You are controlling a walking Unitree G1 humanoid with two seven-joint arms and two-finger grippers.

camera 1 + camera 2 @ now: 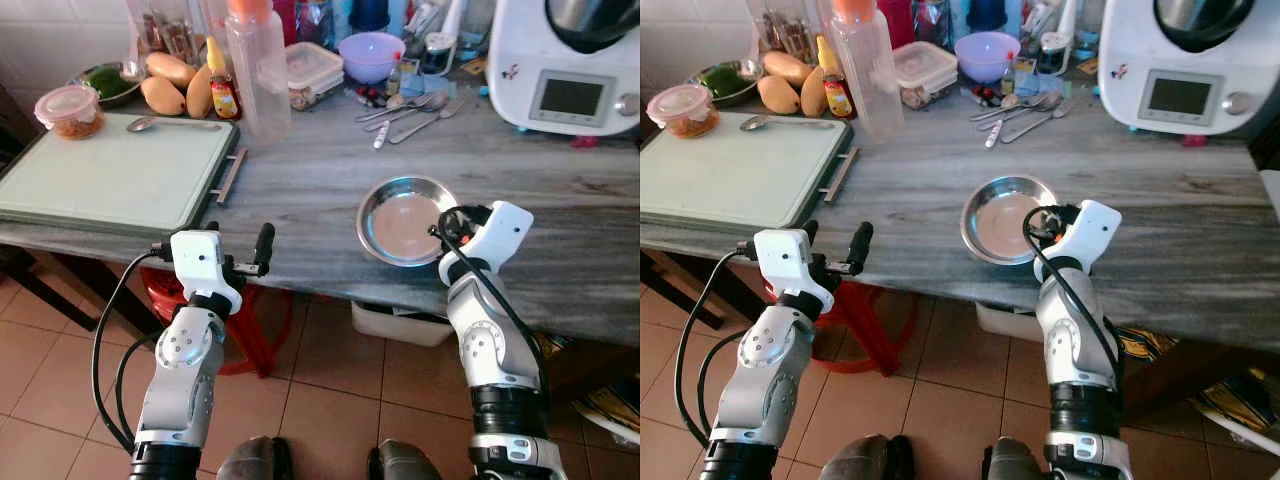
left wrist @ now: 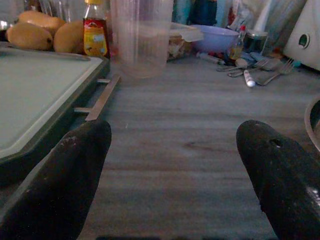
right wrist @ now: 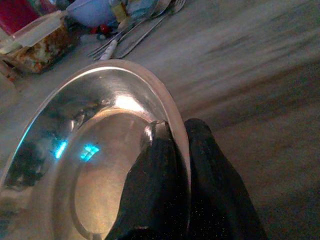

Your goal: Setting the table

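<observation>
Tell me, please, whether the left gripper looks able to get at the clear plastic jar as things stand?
Probably yes: the open left gripper faces the clear plastic jar across bare countertop, with the tray off to one side.

Right gripper (image 1: 446,232) fingertips are hidden behind the steel bowl (image 1: 400,222) rim, and the white kitchen machine (image 1: 570,65) beyond the bowl is cropped by the frame's upper right corner.

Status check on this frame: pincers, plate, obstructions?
Right pincer shut on steel plate rim. Left pincer open, at table edge. Cutlery beyond plate.
</observation>
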